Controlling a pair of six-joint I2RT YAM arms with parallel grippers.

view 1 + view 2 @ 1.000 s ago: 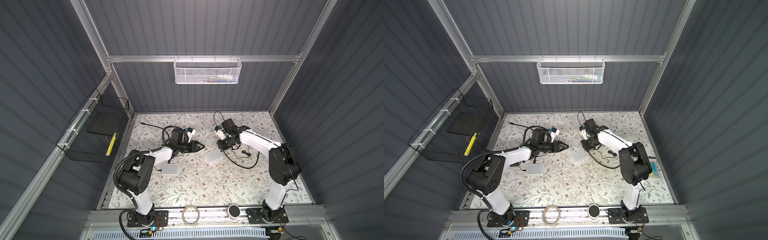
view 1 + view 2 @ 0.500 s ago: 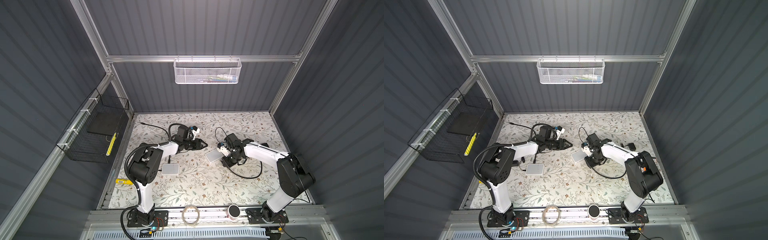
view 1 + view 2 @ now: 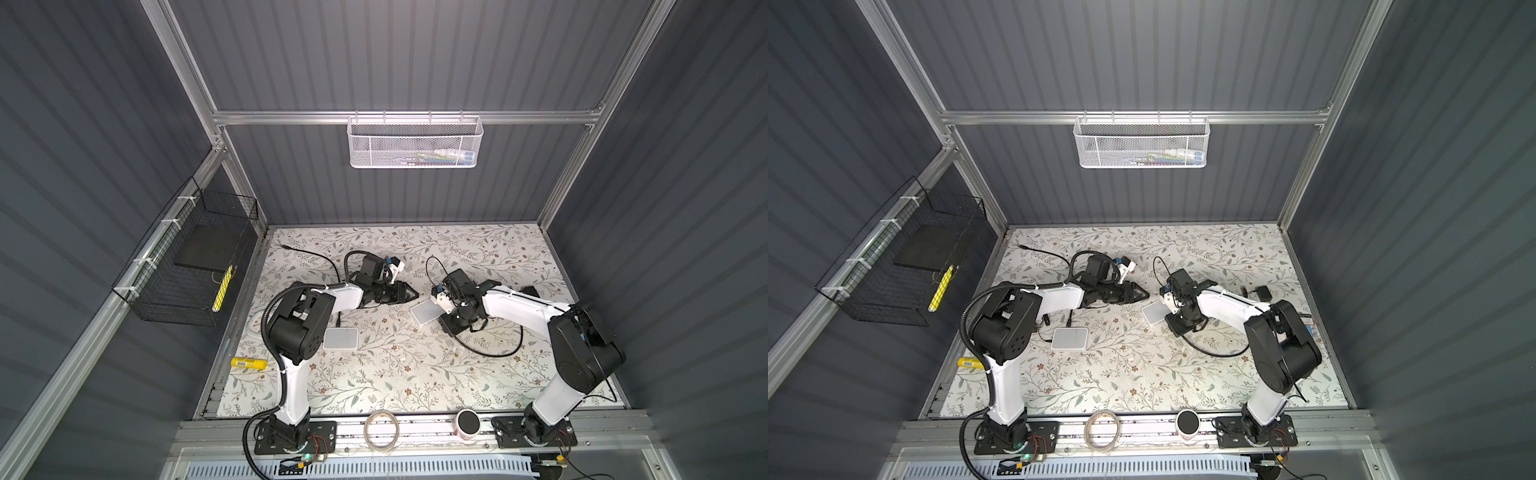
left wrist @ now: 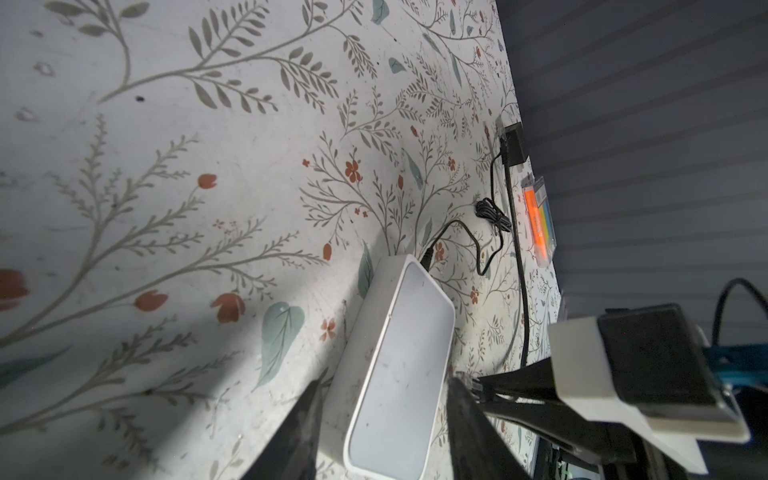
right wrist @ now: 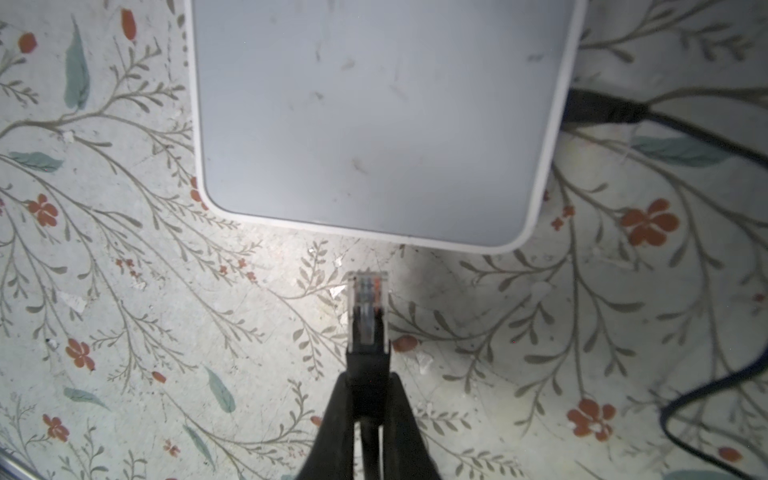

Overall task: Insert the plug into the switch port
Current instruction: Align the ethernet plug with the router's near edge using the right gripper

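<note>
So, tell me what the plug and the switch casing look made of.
The plug: likely clear, glossy moulded plastic; you can see through it to coloured strands inside. The switch: probably hard plastic, with a white rim and a smooth pale grey top with a dull sheen, faintly scuffed.

Robot lab: aluminium-framed panelled enclosure [image 3: 291, 117]
</note>
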